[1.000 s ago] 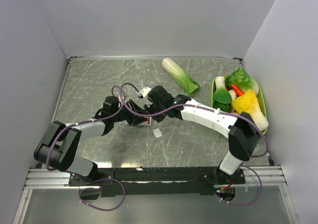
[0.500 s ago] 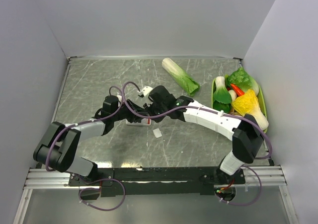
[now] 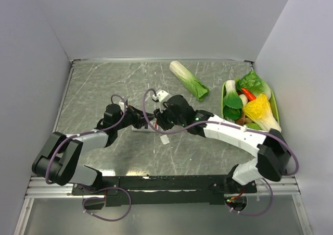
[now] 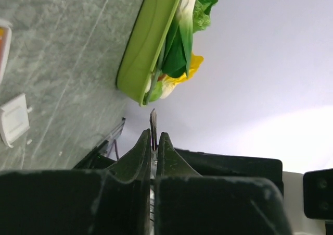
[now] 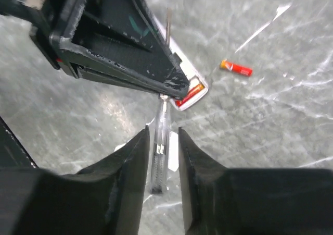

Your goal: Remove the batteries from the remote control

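Observation:
The white remote control lies on the table with a red strip showing, mostly hidden under my left gripper. One small red battery lies loose on the table beyond it. My left gripper is shut on the thin metal shaft of a small tool. The tool's clear handle runs between the fingers of my right gripper, which stand slightly apart with a gap on each side. In the top view my right gripper meets the left one over the remote. A second battery is visible as the red strip in the remote.
A tiny white square cover lies just in front of the grippers. A napa cabbage lies at the back. A green tray of vegetables, with a red chili, stands at the right wall.
My left gripper has closed onto the tool's shaft. My right gripper's fingers have parted off the handle, and the right arm's elbow has swung right and nearer.

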Controlling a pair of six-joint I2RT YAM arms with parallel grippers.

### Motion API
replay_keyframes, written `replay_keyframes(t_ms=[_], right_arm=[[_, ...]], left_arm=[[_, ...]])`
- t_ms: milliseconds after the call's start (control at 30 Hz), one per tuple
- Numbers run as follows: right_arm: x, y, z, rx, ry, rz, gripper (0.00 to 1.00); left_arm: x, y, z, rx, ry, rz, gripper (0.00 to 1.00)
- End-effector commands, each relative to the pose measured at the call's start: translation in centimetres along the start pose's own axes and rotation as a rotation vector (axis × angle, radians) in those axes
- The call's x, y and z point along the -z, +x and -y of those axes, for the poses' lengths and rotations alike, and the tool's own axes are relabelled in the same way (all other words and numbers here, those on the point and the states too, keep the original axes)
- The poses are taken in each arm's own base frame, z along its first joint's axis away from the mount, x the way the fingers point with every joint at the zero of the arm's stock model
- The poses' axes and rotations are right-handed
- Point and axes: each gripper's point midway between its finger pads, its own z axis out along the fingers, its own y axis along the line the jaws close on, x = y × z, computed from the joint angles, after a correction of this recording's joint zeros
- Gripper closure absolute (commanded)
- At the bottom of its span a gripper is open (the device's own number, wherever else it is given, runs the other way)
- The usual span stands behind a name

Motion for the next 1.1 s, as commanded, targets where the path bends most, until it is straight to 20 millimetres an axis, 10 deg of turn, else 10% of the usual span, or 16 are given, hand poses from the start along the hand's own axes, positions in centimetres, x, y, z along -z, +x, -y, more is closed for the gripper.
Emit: replay_keyframes(t_ms=[0, 467, 900, 1067], right_arm=[[2.9, -6.3, -0.4, -0.01, -0.012, 0.356, 0.56], [9.2, -9.2, -3.8, 0.111, -0.206, 0.87, 0.29], [9.1, -11.2, -4.1, 0.154, -0.165, 0.94, 0.5], [8.8, -10.8, -3.8, 0.137, -0.138, 0.951, 0.39]], left_arm=[[1.3, 1.1, 2.6, 0.057, 0.114, -0.018, 0.99], [3.9, 2.6, 8.2, 0.135, 0.316, -0.062, 0.99], [4.6, 2.9, 9.0, 0.144, 0.348, -0.068, 0.99], [5.0, 3.0, 8.8, 0.171, 0.362, -0.067, 0.99]])
